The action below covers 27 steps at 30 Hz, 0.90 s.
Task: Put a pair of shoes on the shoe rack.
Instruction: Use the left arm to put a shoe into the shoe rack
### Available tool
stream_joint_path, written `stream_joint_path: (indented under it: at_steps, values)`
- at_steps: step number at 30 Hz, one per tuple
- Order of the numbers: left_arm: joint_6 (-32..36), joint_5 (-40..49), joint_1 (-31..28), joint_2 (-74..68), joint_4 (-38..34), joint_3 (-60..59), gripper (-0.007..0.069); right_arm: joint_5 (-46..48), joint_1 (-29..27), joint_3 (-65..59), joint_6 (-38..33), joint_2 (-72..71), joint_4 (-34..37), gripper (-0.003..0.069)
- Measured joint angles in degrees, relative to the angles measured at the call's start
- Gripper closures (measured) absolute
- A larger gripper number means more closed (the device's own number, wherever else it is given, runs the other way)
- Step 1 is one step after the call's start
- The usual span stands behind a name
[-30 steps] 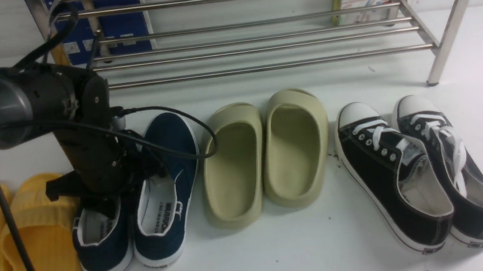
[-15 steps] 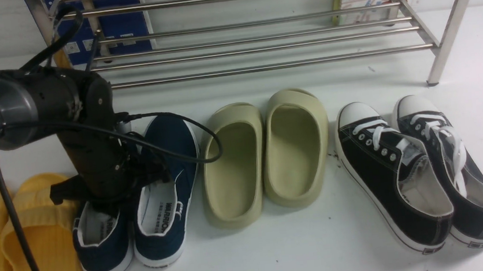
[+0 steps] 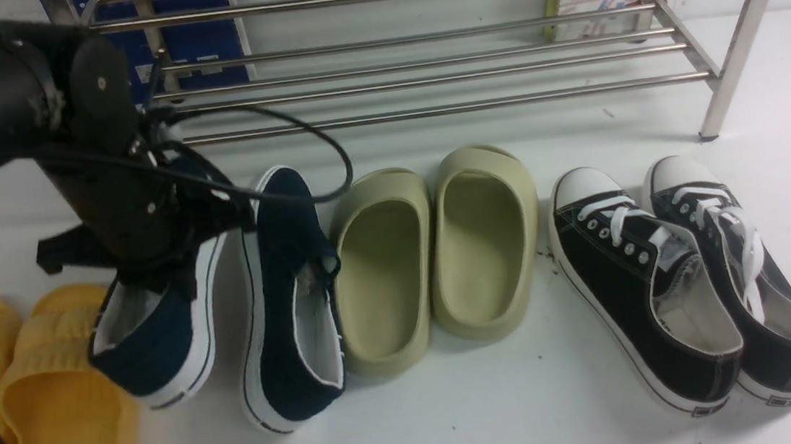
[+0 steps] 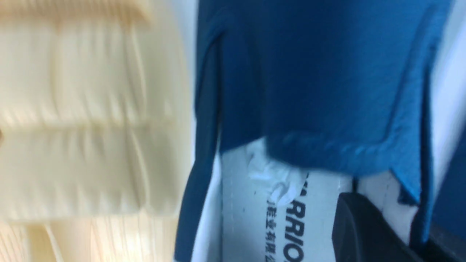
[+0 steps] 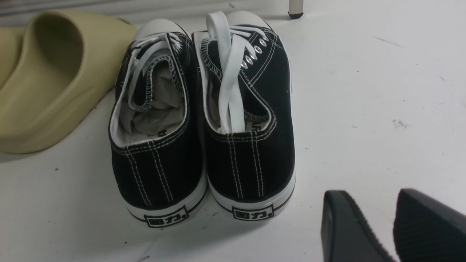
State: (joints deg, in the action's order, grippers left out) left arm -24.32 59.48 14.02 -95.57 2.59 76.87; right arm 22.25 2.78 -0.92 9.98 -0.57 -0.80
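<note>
Front view: the left claw (image 3: 181, 261) was clenched on the left navy shoe (image 3: 288, 312), in front of the rack (image 3: 425, 74) and not on it.
The claw pinched the left shoe by the inner wall, and it hung toe-up and heel-down. The left shoe was tipped with its white sole facing right and looked clear of the table (image 3: 501, 415). The right shoe lay rolled onto its side, just beside the olive slides (image 3: 434, 247); whether its heel touched the table could not be told. Yellow slides (image 3: 57, 399) sat at the far left and black sneakers (image 3: 683, 274) at the right. In the left wrist view a black finger (image 4: 364, 229) sat inside one shoe, on its printed insole. In the right wrist view the right claw (image 5: 375, 198) stood slightly parted and empty, near the sneakers' heels.
</note>
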Motion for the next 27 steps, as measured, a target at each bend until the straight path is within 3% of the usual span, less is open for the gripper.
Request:
stream_joint_path:
  at_steps: [18, 27]
  values:
    - [1.69, -3.11, 0.0, -1.73, 1.44, 8.66, 0.0627, 0.0, 0.0, 0.0, 0.0, 0.0, 0.0, 0.0412]
    - [3.61, 3.19, 0.0, -14.85, 2.72, 24.78, 0.0627, 0.0, 0.0, 0.0, 0.0, 0.0, 0.0, 0.0412]
